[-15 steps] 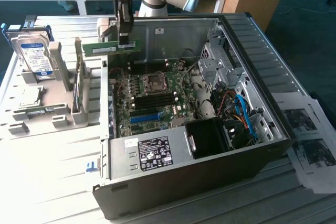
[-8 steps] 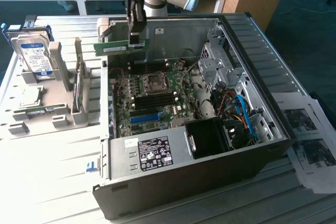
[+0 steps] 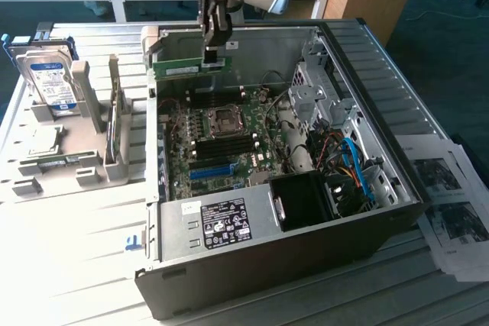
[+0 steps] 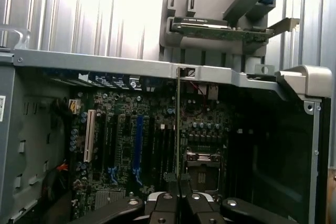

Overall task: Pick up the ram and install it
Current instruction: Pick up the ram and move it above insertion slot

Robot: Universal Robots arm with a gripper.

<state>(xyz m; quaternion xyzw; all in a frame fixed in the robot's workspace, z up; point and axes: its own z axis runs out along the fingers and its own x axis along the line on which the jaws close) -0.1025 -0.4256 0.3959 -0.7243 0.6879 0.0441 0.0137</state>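
Exterior view: gripper (image 3: 214, 56) pinching ram (image 3: 179, 69) near one end, ram level. Open case (image 3: 382, 74) beneath gripper, motherboard (image 3: 221, 143) below, ram clear of slots.

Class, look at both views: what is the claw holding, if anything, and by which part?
The claw holds the ram, pinched across its upper edge near the end toward the exterior view's right.

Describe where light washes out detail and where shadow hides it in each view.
Exterior view: glare off the white table bleaches its slats; the ram in the tool is evenly lit. Wrist view: the table beyond the computer case is blown out, and the case's inside is dim.
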